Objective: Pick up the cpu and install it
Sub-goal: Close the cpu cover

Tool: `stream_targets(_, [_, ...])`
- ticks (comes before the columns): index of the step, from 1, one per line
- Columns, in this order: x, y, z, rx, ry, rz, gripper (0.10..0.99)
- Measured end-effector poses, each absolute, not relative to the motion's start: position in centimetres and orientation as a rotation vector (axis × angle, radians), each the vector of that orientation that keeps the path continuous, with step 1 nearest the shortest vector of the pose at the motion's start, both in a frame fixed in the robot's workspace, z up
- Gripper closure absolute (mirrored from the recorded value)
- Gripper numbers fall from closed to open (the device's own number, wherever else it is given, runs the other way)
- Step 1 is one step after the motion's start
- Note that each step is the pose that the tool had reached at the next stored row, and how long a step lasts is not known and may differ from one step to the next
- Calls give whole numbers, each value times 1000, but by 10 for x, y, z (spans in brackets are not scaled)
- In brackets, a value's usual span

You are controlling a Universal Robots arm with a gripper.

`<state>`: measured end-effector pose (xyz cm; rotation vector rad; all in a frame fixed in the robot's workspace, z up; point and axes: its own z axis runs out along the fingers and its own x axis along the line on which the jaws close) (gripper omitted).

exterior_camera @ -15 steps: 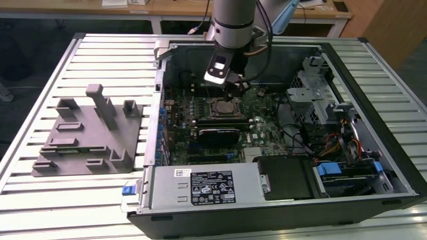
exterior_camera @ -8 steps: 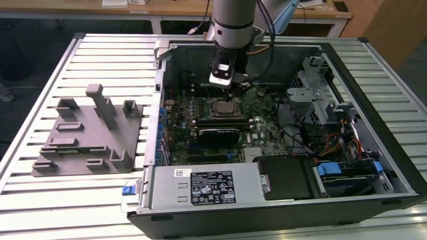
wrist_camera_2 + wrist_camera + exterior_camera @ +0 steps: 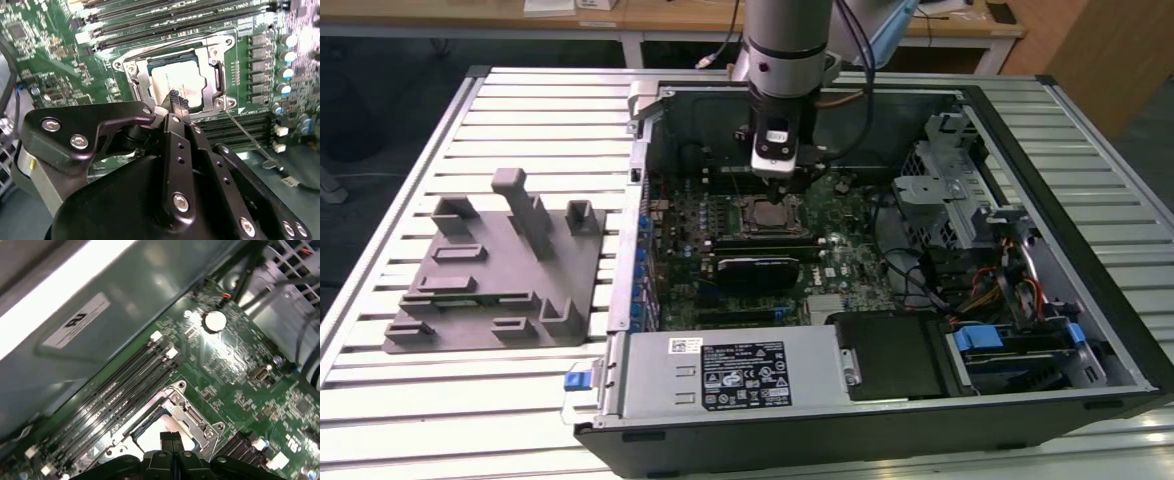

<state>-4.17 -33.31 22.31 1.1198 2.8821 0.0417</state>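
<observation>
I see an open computer case [image 3: 854, 440] lying on the slatted tabletop [image 3: 467, 400], with a grey fixture [image 3: 487, 270] just beside it on the exterior view's left. Inside, a power supply [image 3: 734, 375] sits near the green motherboard [image 3: 854, 265]; in the first wrist view a coin battery [image 3: 215, 321] shines on it.

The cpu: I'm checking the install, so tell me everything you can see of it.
The cpu is a small flat square with a pale silver metal top. It lies level in the motherboard socket, inside its metal frame. The gripper, shut, hangs over one edge of it; contact cannot be told.
</observation>
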Motion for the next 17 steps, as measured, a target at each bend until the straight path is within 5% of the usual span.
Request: stream_targets(17, [-42,-333,222,663,3021,40,980])
